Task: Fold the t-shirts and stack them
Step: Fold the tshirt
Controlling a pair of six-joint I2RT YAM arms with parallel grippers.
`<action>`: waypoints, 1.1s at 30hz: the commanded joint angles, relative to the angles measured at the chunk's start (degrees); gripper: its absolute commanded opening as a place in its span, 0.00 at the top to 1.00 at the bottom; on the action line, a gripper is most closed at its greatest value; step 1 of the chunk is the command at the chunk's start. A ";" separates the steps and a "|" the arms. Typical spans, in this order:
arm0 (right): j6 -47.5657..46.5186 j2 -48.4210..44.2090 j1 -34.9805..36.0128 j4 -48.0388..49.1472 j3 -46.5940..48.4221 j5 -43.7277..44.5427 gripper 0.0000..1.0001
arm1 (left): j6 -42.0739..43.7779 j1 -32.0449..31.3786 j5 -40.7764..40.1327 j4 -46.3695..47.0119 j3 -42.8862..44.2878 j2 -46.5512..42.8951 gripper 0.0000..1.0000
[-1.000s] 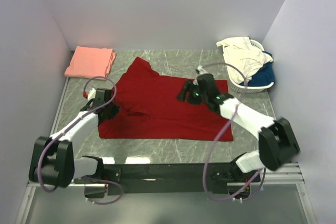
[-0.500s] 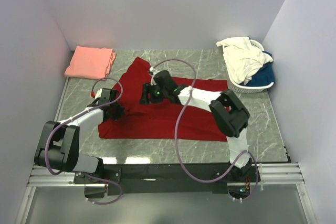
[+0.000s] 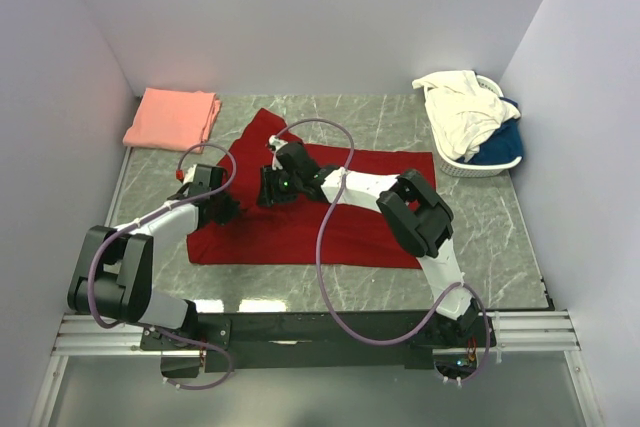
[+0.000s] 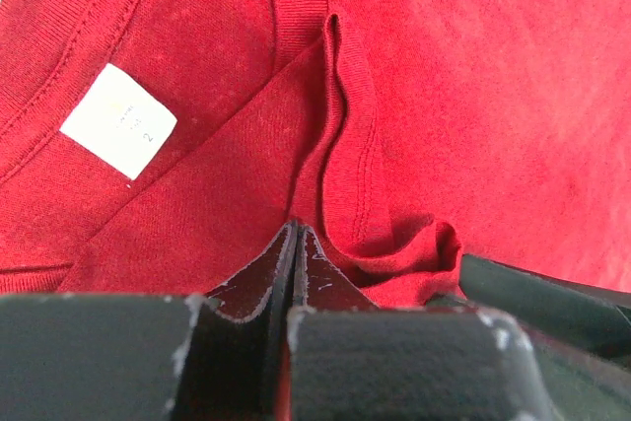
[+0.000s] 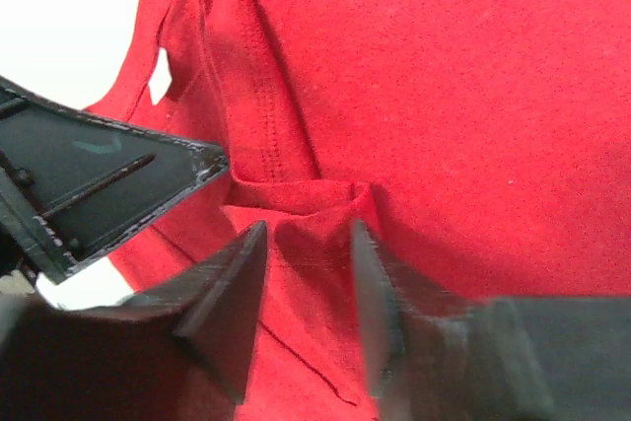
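The deep red t-shirt lies spread flat on the table, its white neck label showing in the left wrist view. My left gripper is at the shirt's left, collar end; its jaws are shut with a pinch of red cloth between them. My right gripper has reached across to the same spot. It is open, its fingers standing on either side of a raised fold of red cloth, right beside the left gripper. A folded salmon pink t-shirt lies at the far left corner.
A white slatted basket stands at the far right, holding a cream-white t-shirt and a blue one. The right arm stretches across the red shirt. Walls enclose the table on three sides.
My right gripper has swept left across the red shirt, from its right part to the collar end beside the left gripper. The left gripper has barely moved.
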 commanded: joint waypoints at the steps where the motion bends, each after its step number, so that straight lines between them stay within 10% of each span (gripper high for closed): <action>1: 0.36 0.16 0.06 0.33 2.09 1.99 0.57 | 1.24 -0.21 0.84 1.82 2.08 0.26 0.96; 13: 1.06 -2.82 -0.29 1.21 -1.33 4.98 0.97 | 1.16 -0.21 2.07 2.09 5.33 2.02 0.96; 33: 4.75 -10.74 -2.66 4.91 -11.01 15.18 0.99 | 2.04 -0.21 0.75 -0.64 9.02 -0.79 0.75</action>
